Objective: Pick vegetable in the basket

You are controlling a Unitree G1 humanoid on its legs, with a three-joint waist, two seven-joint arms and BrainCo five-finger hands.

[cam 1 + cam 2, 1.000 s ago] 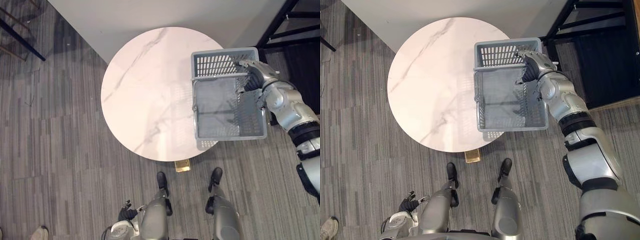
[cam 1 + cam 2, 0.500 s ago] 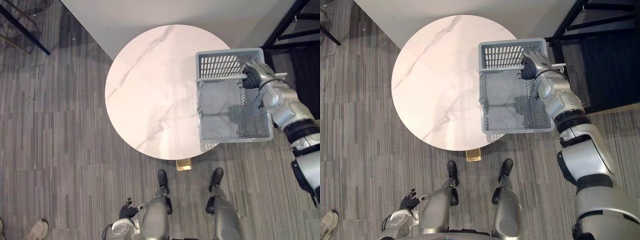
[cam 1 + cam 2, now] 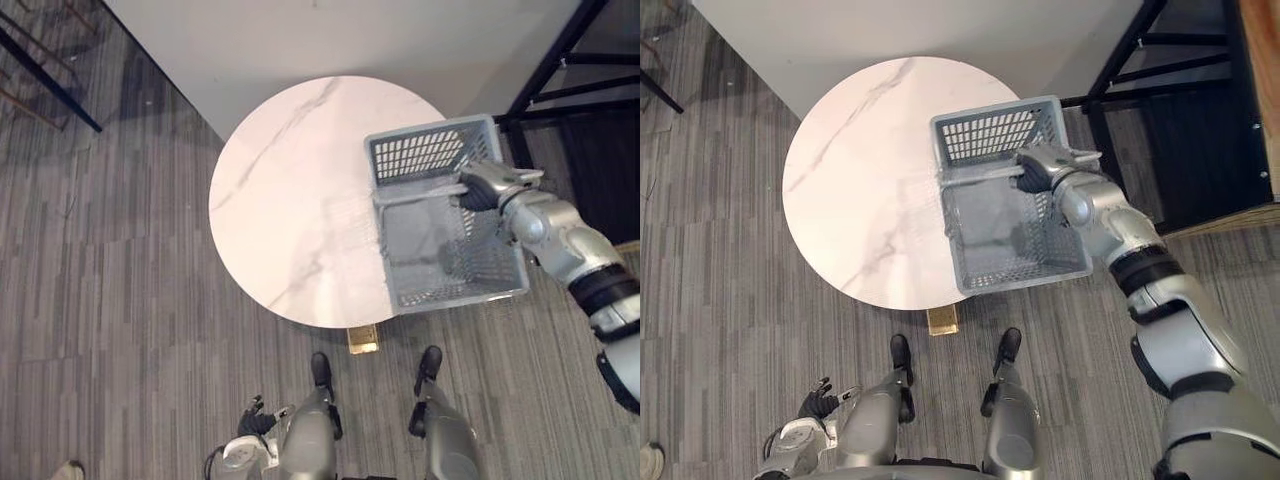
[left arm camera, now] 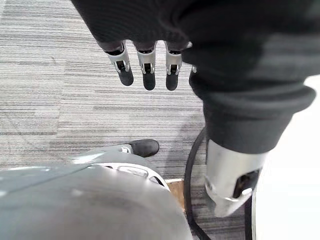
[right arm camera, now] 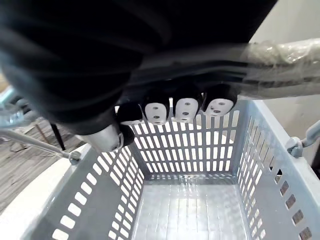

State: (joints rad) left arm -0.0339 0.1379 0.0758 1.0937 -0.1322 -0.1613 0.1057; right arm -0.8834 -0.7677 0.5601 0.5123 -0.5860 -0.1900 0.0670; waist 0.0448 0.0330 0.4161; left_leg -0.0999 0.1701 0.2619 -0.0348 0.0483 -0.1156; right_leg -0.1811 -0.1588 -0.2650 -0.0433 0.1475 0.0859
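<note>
A grey plastic basket (image 3: pixel 430 150) with slotted walls sits at the right edge of the round marble table (image 3: pixel 290 190), partly overhanging it and turned at an angle. Its inside (image 5: pixel 185 210) is bare. My right hand (image 3: pixel 480 188) reaches over the basket's far end. In the right wrist view its fingers (image 5: pixel 175 107) are curled round the basket's bar handle (image 5: pixel 285 55), which stands across the top (image 3: pixel 980 178). My left hand (image 3: pixel 253 420) hangs low beside me, its fingers (image 4: pixel 145 65) straight above the carpet.
A black metal frame (image 3: pixel 560 70) stands right of the table, close behind the basket. A pale wall panel (image 3: pixel 300 40) runs along the table's far side. The table's gold foot (image 3: pixel 364 338) shows at its near edge. A person's shoe (image 3: pixel 648 460) shows at the lower left.
My right hand's fingers have curled shut round the basket's handle. The basket has turned and shifted a little toward the table's middle. The camera has also shifted.
</note>
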